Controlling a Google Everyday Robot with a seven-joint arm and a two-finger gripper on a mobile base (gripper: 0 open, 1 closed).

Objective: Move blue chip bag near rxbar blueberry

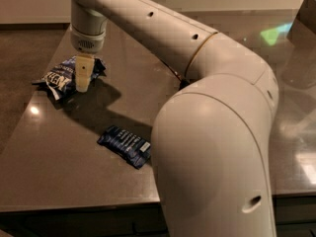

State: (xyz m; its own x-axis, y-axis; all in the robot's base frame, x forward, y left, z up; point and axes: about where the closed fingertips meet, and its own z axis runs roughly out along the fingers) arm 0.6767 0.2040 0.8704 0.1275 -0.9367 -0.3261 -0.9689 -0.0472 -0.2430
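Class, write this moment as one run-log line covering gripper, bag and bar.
gripper: over chip bag; chip bag: far left; rxbar: nearer front, apart from bag; move: not done

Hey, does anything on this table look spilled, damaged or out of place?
Nothing stands out. The blue chip bag is wrinkled but nothing is spilled, the rxbar blueberry lies flat on the table, and the gripper hangs over the bag.

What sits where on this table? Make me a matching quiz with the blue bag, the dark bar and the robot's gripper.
1. blue bag
2. bar
3. gripper

A. lying flat near the front edge of the table
B. crumpled at the far left
C. pointing down over the bag

Pairs: 1-B, 2-A, 3-C.
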